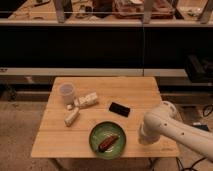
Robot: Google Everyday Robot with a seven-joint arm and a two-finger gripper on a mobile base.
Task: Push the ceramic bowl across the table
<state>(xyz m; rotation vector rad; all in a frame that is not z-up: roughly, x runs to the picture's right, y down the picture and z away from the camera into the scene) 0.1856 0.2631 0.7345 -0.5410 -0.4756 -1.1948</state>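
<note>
**Down at 6 o'clock on the worktop: bowl sits untouched, arm lining up**

Front and centre of the worktop (131,89), at roughly 6 o'clock, is the green ceramic bowl (108,140) with something brownish lying in it. The white arm (162,124) hangs over the 4 o'clock corner. Its end effector (145,136) looks to be at the low tip, just beside the bowl at its 3 o'clock and apart from the rim. Whether it's spread or pressed together, I honestly cannot tell, since the arm body covers it.

My read is that this is the approach step and no push has started. Next it needs to get low against the bowl's wall on the 3 o'clock side and shove toward 9 o'clock, low enough not to tip it.

Things to mind are the black flat slab (119,108) at the bowl's 1 o'clock, the white wrapped packets (71,117) at its 10 o'clock, and a pale cup (66,93) further back.

As for brands or writing, nothing is readable on anything.
</note>
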